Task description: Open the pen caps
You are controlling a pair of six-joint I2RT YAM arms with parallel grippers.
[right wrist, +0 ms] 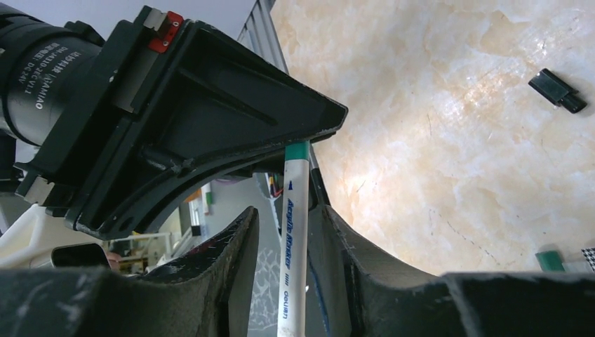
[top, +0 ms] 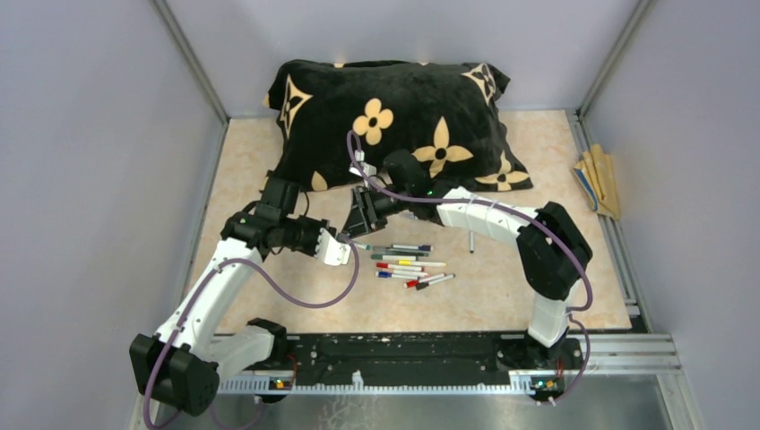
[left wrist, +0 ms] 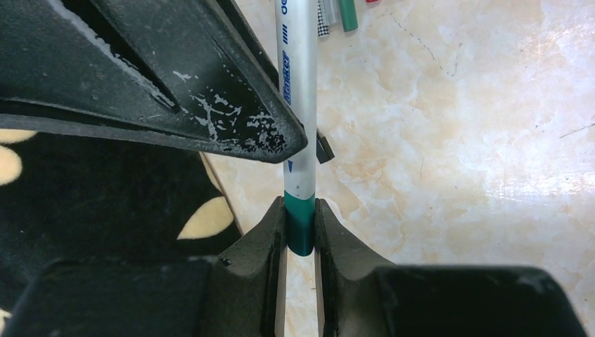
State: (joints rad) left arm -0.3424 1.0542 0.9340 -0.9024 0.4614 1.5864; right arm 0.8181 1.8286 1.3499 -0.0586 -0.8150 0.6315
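Note:
A white-barrelled pen (left wrist: 296, 105) hangs in the air between my two grippers. My left gripper (left wrist: 300, 210) is shut on its short green end (left wrist: 300, 228), which may be a pen cap. In the top view that gripper (top: 345, 244) meets the right gripper (top: 361, 231) left of the loose pens (top: 408, 262). My right gripper (right wrist: 284, 210) stands open around the barrel (right wrist: 293, 239), with a gap at its left finger. The green end (right wrist: 297, 149) shows beyond it. A small black pen cap (right wrist: 558, 90) lies on the table.
A black pillow with tan flowers (top: 394, 125) fills the back of the marble table (top: 502, 296), close behind both grippers. One white pen (top: 471, 242) lies apart to the right. Tan sticks (top: 599, 184) lie past the right rail.

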